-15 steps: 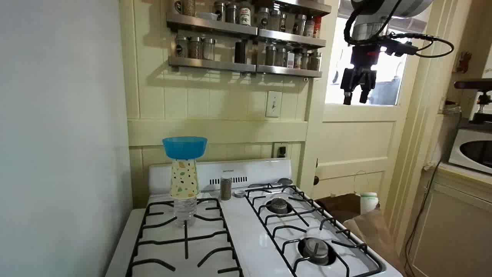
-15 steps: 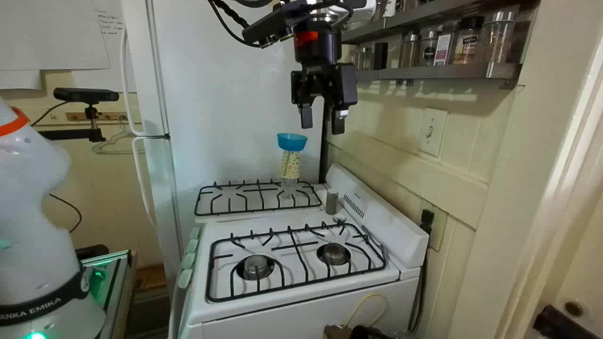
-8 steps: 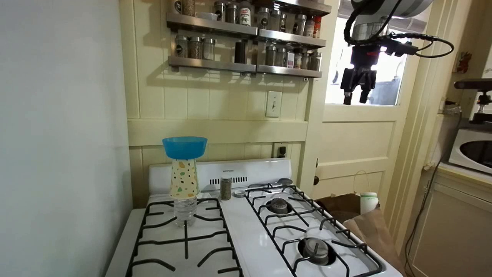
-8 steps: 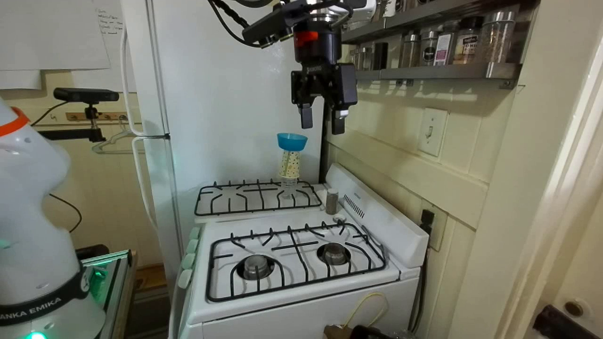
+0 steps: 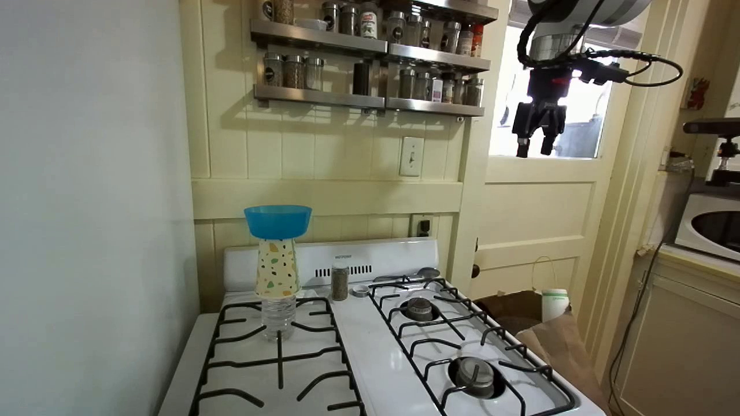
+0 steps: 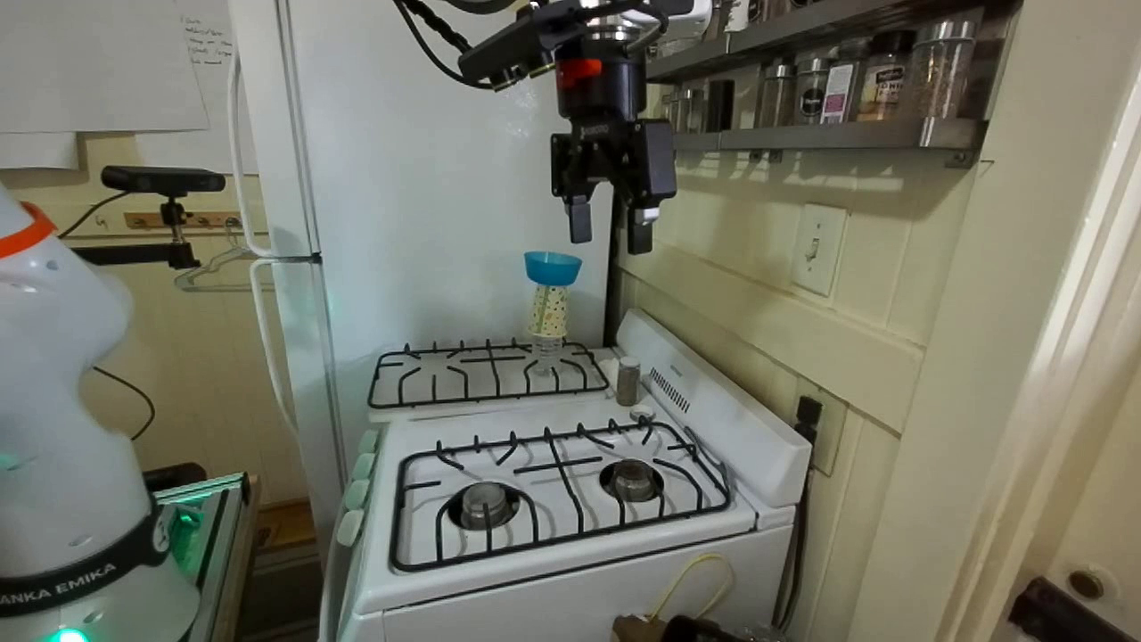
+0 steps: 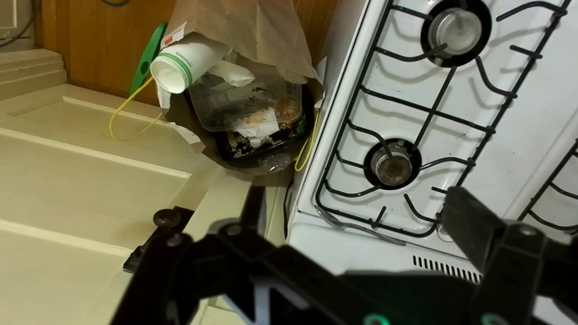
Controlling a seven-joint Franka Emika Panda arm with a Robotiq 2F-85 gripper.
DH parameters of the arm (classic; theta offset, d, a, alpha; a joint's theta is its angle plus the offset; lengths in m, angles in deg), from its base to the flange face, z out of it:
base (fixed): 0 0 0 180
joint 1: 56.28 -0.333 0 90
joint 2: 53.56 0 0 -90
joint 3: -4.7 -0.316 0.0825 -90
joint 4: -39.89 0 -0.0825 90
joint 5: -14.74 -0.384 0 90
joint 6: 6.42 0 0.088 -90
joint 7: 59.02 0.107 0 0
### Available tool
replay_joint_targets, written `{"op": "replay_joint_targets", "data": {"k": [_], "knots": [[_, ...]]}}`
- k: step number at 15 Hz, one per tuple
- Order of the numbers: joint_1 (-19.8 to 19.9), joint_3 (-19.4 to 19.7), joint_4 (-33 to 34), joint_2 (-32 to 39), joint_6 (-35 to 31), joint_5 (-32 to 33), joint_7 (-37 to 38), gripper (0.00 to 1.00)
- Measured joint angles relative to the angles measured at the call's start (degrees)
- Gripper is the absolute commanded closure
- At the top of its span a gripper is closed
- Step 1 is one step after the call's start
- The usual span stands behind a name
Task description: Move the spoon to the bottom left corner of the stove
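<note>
The gripper (image 6: 611,234) hung pointing down, well above the level of the stove (image 5: 378,370), its two fingers (image 7: 472,225) spread wide apart with only air between them.

The spoon (image 7: 356,226) lay at the back of the stove on the door side, along the foot of the low back panel (image 5: 393,254) and right by the rear rail of a grate (image 6: 559,465) — whether it touched the wires I could not tell. In the wrist view its rounded end lay toward the stove's outer edge, and the handle ran inward toward the vent slots (image 7: 447,268).

In both exterior views a clear bottle (image 5: 278,319), a patterned cup (image 5: 276,268) and a blue bowl (image 5: 277,224) stood one atop the other on the half nearer the refrigerator (image 6: 446,223). An upright jar (image 5: 339,283) stood near the back panel, a small round piece (image 5: 360,291) just beside it. Past the stove's outer side, an open paper bag (image 7: 253,27) held a clear plastic container (image 7: 246,99), with a white cup (image 7: 192,63) at its edge.
</note>
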Motion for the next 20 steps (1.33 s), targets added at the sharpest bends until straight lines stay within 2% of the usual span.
{"op": "replay_joint_targets", "data": {"k": [3,6,12,20], "knots": [[0.05,-0.11,0.00,0.03,0.00,0.01,0.18,0.00],[-0.36,-1.80,-1.74,0.61,-2.46,-0.29,0.87,0.00],[-4.24,-7.00,-11.42,1.50,-14.61,-2.74,1.04,0.00],[-5.20,-7.77,-13.20,1.81,-15.64,-3.13,0.85,0.00]]}}
